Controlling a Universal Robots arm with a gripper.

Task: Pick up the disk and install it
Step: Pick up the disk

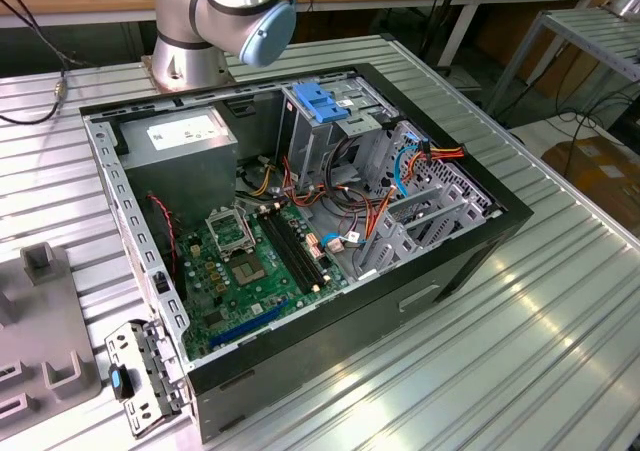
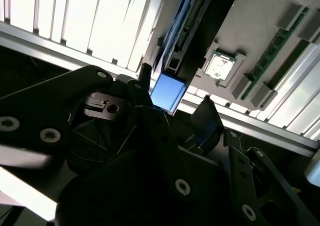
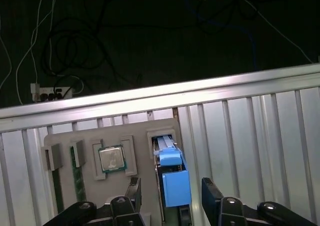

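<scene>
claw (image 3: 171,187) jaws wide, holding nothing. grey holder tray (image 3: 141,136) sits right below it on the ribbed table (image 3: 250,131). processor chip (image 3: 111,159) in the pocket just outside one finger (image 3: 134,191), memory stick (image 3: 77,168) further out on that same side. disk (image 3: 169,156) stands on edge in its tray slot, blue rail end between the fingers, gap either side, not gripped

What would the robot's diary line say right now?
gripper: open, straddling disk | disk: on edge in grey tray slot | held: nothing
</scene>
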